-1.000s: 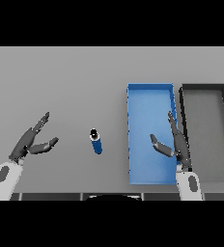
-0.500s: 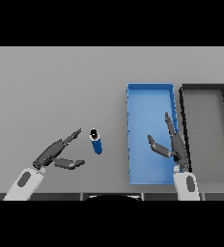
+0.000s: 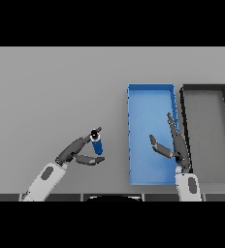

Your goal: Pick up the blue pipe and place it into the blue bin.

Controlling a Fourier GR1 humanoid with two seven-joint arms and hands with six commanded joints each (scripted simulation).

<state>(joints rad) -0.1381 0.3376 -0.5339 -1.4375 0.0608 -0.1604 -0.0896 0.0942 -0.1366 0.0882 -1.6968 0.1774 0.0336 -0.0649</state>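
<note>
While the left arm is coming in from the lower left, the left hand (image 3: 78, 151) is reaching to the blue pipe (image 3: 97, 143), its fingers stretched out straight with the upper ones reaching behind the pipe's top on its far side and the thumb lying apart just below it, so nothing is being pinched. The pipe is standing roughly upright on the grey table (image 3: 51, 92), its dark open top showing, just left of the blue bin (image 3: 151, 90) and not touching it. On the other side, the right hand (image 3: 175, 145) is hovering over the near right part of the blue bin, fingers spread and relaxed, one pointing away and the thumb sticking out to the left, holding nothing. Farther right, a dark bin (image 3: 205, 87) is sitting side by side with the blue one.
</note>
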